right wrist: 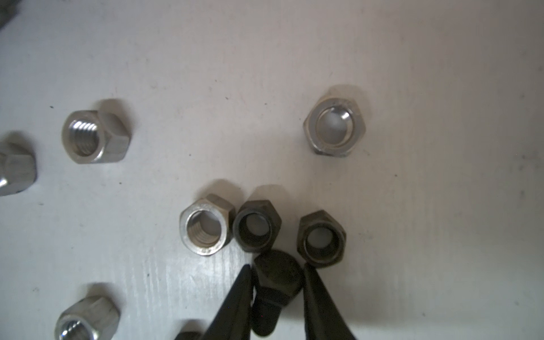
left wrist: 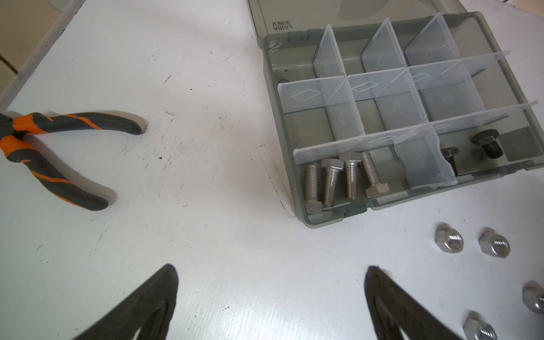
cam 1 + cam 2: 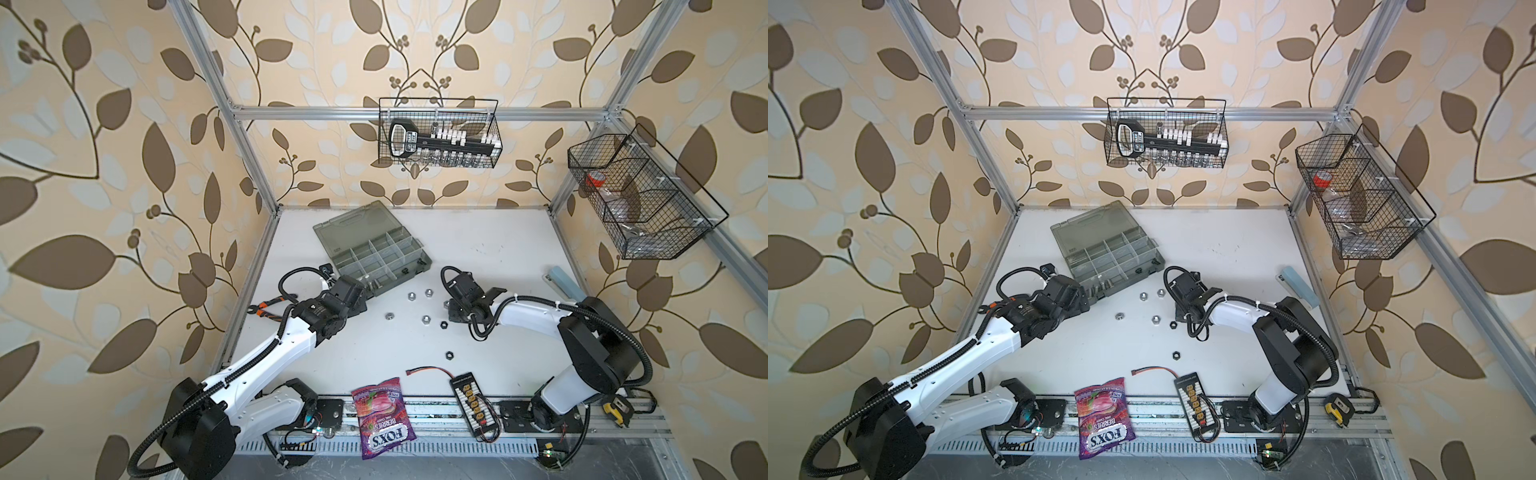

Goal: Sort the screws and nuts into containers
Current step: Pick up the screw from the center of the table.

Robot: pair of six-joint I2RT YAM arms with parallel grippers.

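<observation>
In the right wrist view the right gripper (image 1: pixel 276 266) has its jaws drawn close on either side of a black screw (image 1: pixel 278 282) lying at lower centre, though whether they pinch it cannot be told; two black nuts (image 1: pixel 256 225) sit just above. In the left wrist view the left gripper (image 2: pixel 270 268), low in frame, is spread wide and empty, and the organizer case (image 2: pixel 323 219) at the right holds four silver screws (image 2: pixel 331 182) and, one compartment over, black screws (image 2: pixel 487 142).

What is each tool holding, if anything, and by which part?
Right tool: black screw, pinched across its head. Left tool: open, nothing held.
</observation>
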